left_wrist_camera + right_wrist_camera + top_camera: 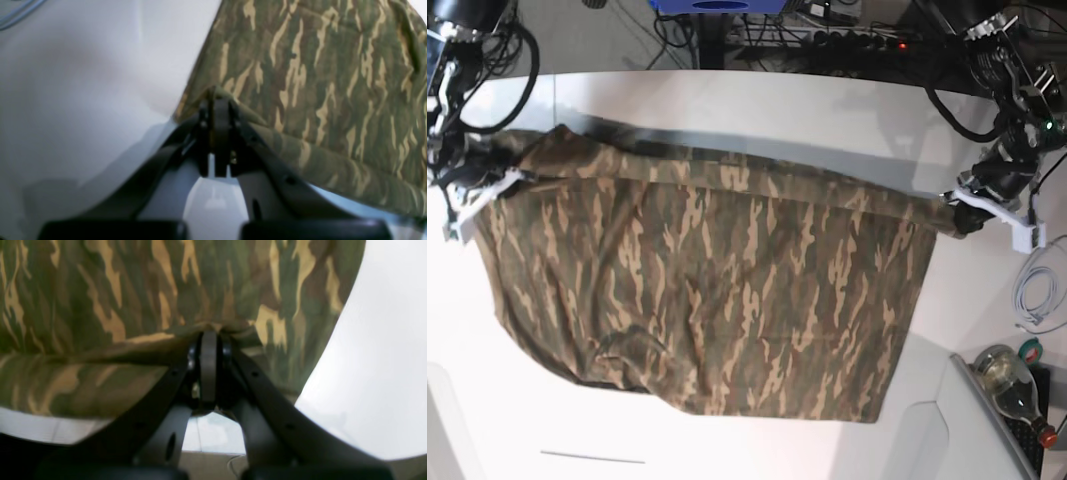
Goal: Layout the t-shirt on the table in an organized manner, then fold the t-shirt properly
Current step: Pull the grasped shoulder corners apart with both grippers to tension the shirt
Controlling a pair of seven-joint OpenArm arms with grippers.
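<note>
Base view, soft camouflage t-shirt (717,300), smooth white table (757,105)

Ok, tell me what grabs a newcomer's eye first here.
The camouflage t-shirt dominates, stretched wide across the white table. Each hand pinches a corner of its far edge: the right hand at the base view's left, the left hand at its right.

Camouflage t-shirt (717,300) hung stretched between two top corners, lower part draped on white counter (757,105), wrinkled, bottom edge slanted. Counter smooth, wide, with curved edge.
</note>
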